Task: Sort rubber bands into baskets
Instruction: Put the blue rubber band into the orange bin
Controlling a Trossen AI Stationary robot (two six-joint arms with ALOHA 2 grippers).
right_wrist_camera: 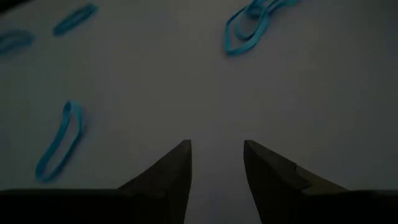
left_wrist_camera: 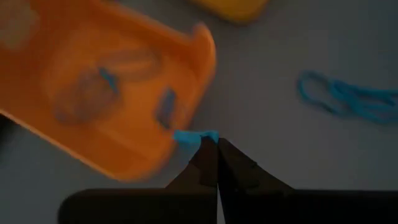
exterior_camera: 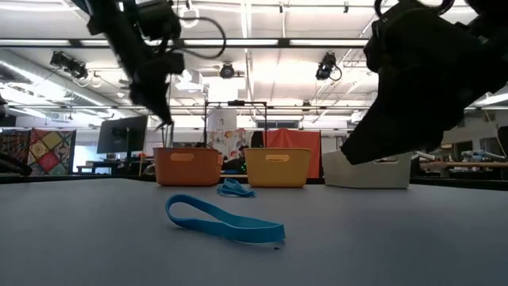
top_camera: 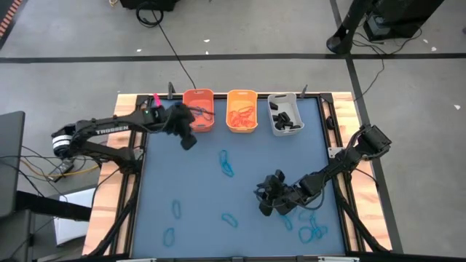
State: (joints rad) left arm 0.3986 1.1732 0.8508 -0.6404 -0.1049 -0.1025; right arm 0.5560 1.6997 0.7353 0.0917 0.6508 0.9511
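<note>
My left gripper (left_wrist_camera: 216,144) is pinched tight on a small blue rubber band (left_wrist_camera: 194,136), a bit of which sticks out past the fingertips; it hangs just beside the near corner of the orange basket (top_camera: 198,109), at about 11 o'clock on the tabletop (top_camera: 204,182). That basket already has a few blue bands lying in it. In a row to its right along the far edge stand the yellow-orange basket (top_camera: 242,110), holding orange bands, and the light grey-white basket (top_camera: 285,114), holding small black ones. My right gripper (right_wrist_camera: 216,163) sits low over the tabletop at about 5 o'clock, its fingers parted by a narrow gap and holding nothing. Around it lie loose blue bands: a tangled pair of blue loops (top_camera: 227,164) near the middle of the tabletop, one single loop (top_camera: 231,218) at about 6 o'clock, two loops (top_camera: 175,210) at about 7 o'clock, and a cluster (top_camera: 312,231) just beside my right arm near the 5 o'clock corner. From table height, one flat blue band (exterior_camera: 224,221) lies closest, with the three baskets lined up behind it.
</note>
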